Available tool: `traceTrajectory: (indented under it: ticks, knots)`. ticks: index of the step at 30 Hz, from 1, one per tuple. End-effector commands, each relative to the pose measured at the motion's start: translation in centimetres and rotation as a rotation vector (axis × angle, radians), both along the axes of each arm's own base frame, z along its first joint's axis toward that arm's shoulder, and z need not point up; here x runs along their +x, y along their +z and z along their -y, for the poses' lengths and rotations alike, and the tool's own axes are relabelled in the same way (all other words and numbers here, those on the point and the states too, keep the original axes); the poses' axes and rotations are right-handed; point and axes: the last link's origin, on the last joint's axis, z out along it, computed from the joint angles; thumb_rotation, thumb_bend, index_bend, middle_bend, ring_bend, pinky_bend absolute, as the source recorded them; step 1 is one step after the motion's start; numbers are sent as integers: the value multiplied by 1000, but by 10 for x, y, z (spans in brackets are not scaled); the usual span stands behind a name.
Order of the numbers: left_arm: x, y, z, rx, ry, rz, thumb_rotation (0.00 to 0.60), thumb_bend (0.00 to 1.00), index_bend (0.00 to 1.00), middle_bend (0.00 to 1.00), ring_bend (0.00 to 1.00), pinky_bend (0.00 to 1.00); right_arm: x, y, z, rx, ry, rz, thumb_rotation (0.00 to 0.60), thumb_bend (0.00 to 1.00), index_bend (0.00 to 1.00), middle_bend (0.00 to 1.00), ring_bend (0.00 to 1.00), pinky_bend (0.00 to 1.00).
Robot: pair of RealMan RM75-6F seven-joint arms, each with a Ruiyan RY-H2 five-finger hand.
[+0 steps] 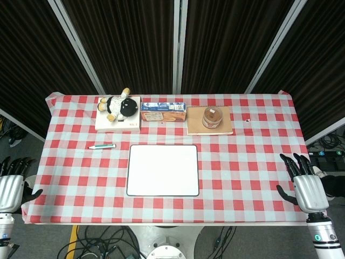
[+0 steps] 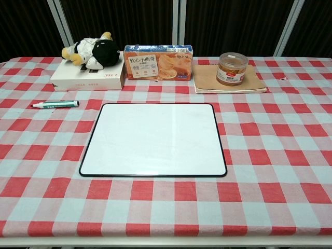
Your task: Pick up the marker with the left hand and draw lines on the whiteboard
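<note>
The marker (image 1: 102, 146) lies flat on the red-and-white checked tablecloth (image 1: 242, 156), just left of the whiteboard's far left corner and well apart from both hands. In the chest view its red tip points left and its green-labelled body runs to the right (image 2: 55, 104). The whiteboard (image 1: 163, 170) sits flat at the middle of the table, its white surface blank inside a thin dark border (image 2: 154, 140).

The left hand (image 1: 12, 186) hangs at the table's near left corner, off the cloth's edge, fingers spread and pointing away from the robot, holding nothing. The right hand (image 1: 305, 183) sits at the near right edge, also released, with its dark fingers apart and pointing toward the far side, gripping nothing. Neither hand shows in the chest view.

Along the far side of the table stands a row of other things. A plush toy (image 1: 118, 106) lies on top of a flat white box (image 1: 119, 124). Just to the right of it a blue-and-orange snack packet (image 1: 163, 111) stands on its long edge. Further right, a clear jar (image 1: 212, 116) with a red label sits upright on a brown board (image 1: 226, 128). A small dark speck (image 1: 247, 121) lies on the cloth to the right of the board.
</note>
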Motion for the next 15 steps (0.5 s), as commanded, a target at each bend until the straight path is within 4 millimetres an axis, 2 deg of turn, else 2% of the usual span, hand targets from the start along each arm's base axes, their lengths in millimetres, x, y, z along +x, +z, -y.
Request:
traceTrajectory:
  ticks: [1,9,12,15]
  knots:
    - [0,-2,0,2,4,7,600,94,189,145,117,29,1,0,1,2,6,0,600,212,61,144,2,0]
    - [5,-6,-6,14,-8,22,600,94,192,145,116,30,2,1,3,1,19,-6,600,211,61,144,1,0]
    - [13,-8,-25,5,-47,21,600,92,213,150,127,43,3,2,6,3,23,-10,600,212,61,145,1,0]
    - [25,-8,-55,-21,-101,11,600,88,226,160,165,96,5,2,10,15,30,-24,600,212,61,145,1,0]
